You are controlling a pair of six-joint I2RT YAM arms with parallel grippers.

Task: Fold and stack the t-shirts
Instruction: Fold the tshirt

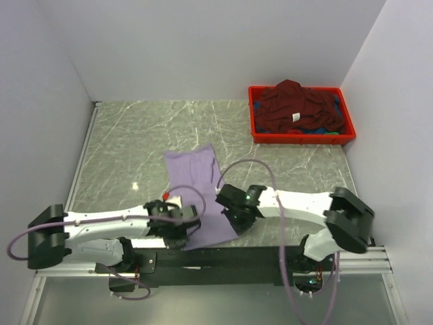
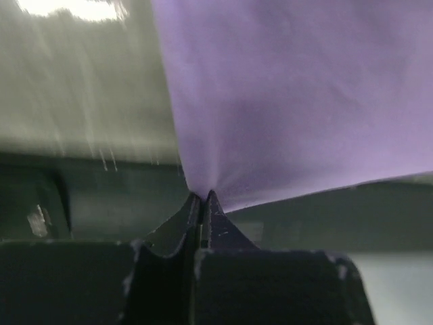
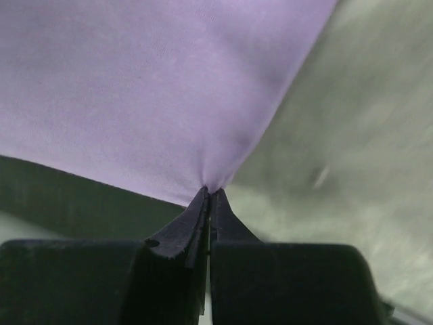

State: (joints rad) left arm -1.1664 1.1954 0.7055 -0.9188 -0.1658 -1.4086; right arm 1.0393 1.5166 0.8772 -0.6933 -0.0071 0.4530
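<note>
Lavender cloth was pulled taut between two grippers. The left gripper [image 2: 203, 198] and the right gripper [image 3: 208, 193] were each pinched closed on a near corner of the one lavender t-shirt [image 1: 193, 172]. It lay smooth and narrow on the marbled table [image 1: 128, 135], with its near edge at the table's front. One maroon t-shirt [image 1: 291, 105] with a small white label sat crumpled in the single red crate [image 1: 256, 132] at far right — blue cloth [image 1: 312, 127] and green cloth [image 1: 330, 133] peeking out beneath.
</note>
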